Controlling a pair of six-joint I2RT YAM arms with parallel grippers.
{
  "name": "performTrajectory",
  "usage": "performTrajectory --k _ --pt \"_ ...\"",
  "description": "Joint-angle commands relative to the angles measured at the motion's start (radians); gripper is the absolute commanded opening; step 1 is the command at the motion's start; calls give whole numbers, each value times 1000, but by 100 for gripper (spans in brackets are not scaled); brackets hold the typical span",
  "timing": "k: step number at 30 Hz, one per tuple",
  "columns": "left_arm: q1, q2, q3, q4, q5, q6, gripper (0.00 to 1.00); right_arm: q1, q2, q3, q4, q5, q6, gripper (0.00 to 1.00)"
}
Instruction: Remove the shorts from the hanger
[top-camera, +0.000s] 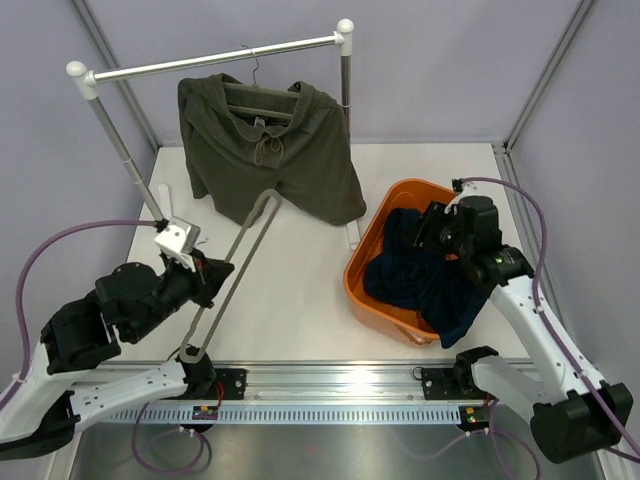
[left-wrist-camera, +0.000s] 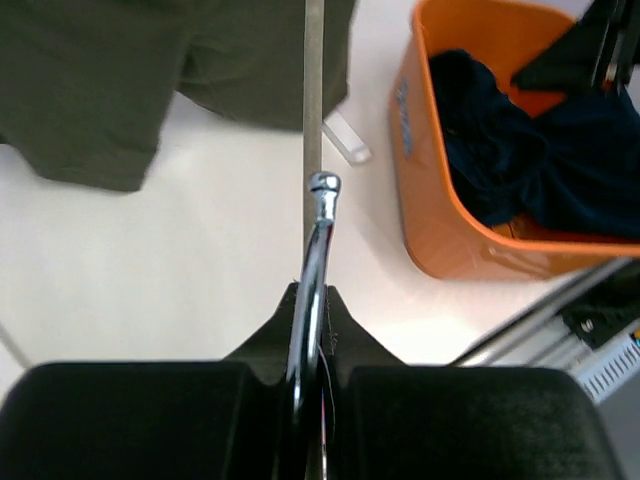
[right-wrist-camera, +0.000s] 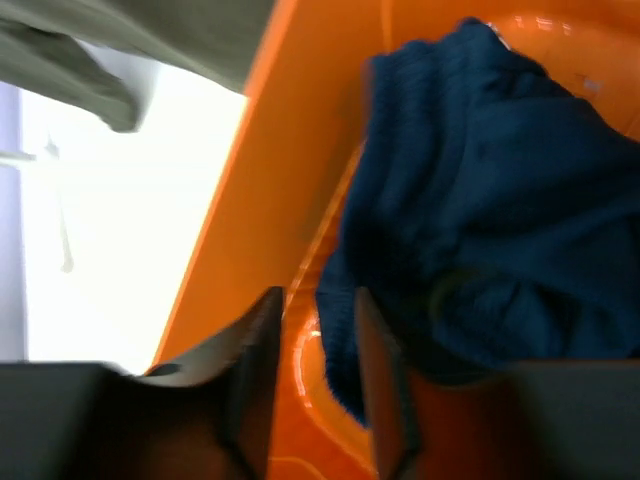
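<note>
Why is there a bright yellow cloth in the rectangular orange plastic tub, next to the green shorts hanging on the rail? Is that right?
Not quite. The crumpled cloth in the rectangular orange plastic tub is dark navy blue, not bright yellow; the right wrist view shows it close up. The olive-green fabric shorts do hang from the silver metal rail next to it.

- A rail (top-camera: 215, 57) spans the far side of the tabletop (top-camera: 300, 290).
- The shorts (top-camera: 268, 160) hang from it on a hanger (top-camera: 262, 102).
- A tub (top-camera: 395, 315) stands to the right, nearer than the shorts.
- A garment (top-camera: 420, 275) lies in the tub.
- The right pincer (right-wrist-camera: 318, 298) hangs over the tub.
- The left pincer (left-wrist-camera: 312, 295), near left, grips a hook (left-wrist-camera: 322, 200).
</note>
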Motion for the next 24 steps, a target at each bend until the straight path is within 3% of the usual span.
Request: performTrajectory --k 1,2,6,10,15,24 --pt "-3 54 17 14 239 39 0 -5 -94 91 -17 -2 -21 49" --pt "-3 61 10 17 275 44 0 -5 -108 104 -38 -1 -27 56" --pt "-3 103 -31 43 404 61 0 -5 -169 171 -77 -20 -37 64" --pt "-3 118 -59 87 530 78 0 43 -183 219 -74 -48 -24 64" --pt "-3 170 -71 133 651 99 0 340 -93 337 -62 190 -41 63" --pt "-3 236 -56 167 711 119 0 662 142 450 -11 452 -50 63"
